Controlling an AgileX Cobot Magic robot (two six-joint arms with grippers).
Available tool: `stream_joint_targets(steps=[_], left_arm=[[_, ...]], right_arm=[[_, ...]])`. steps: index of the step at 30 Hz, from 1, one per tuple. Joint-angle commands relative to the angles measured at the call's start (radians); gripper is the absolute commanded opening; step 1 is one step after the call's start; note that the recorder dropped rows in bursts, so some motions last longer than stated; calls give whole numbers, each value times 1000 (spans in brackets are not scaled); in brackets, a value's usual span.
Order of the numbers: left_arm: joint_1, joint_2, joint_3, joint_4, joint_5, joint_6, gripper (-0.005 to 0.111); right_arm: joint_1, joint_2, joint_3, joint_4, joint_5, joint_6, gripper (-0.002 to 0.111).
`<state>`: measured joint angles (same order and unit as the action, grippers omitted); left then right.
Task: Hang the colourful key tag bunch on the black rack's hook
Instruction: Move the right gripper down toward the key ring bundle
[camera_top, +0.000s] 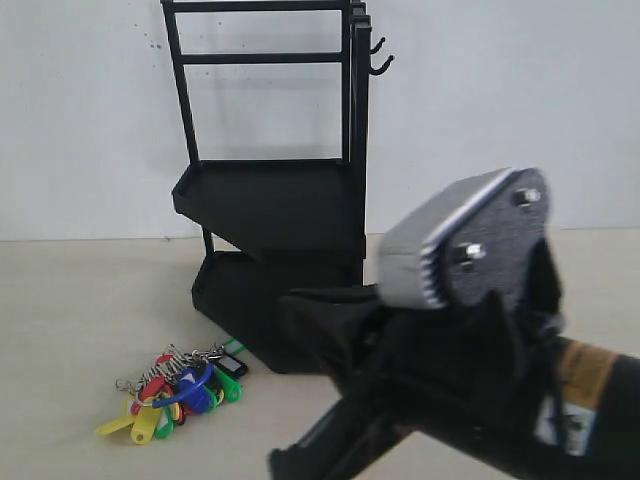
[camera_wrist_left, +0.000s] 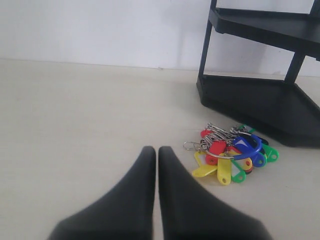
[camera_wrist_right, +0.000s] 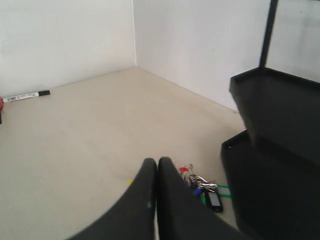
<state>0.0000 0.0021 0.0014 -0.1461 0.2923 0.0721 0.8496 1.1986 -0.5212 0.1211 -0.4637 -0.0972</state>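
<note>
Left jaws and right jaws are pressed together, empty. The colourful key tag bunch (camera_wrist_left: 231, 154) lies apart on the worktop (camera_wrist_left: 75, 125)

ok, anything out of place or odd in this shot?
Nothing looks damaged or spilled. One stray: a marker pen lies on the table near the wall. The colourful key tag bunch lies beside the black rack, and the hook is bare.

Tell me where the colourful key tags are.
The colourful key tag bunch lies on the table, lower left in the exterior view, beside the base of the black rack.
</note>
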Motion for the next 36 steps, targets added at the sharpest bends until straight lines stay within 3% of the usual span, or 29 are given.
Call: stream_joint_targets(steps=[1,4,10,27,30,36], left_arm=[[-1,-2,-1,5,-8,3,4],[-1,-2,-1,5,-8,3,4],[-1,-2,-1,5,-8,3,4],[-1,-2,-1,5,-8,3,4],[-1,-2,-1,5,-8,3,4],[-1,-2,-1,5,-8,3,4]], right_arm=[[52,187,-92,77,-41,32,0],[55,294,-141,159,-52,113,0],[57,450,-226,157,-51,458,0],[55,715,-433,184,8,1017,1],[55,759,-466,219,31,1058,10],[55,815,-491,344,31,1155,44]])
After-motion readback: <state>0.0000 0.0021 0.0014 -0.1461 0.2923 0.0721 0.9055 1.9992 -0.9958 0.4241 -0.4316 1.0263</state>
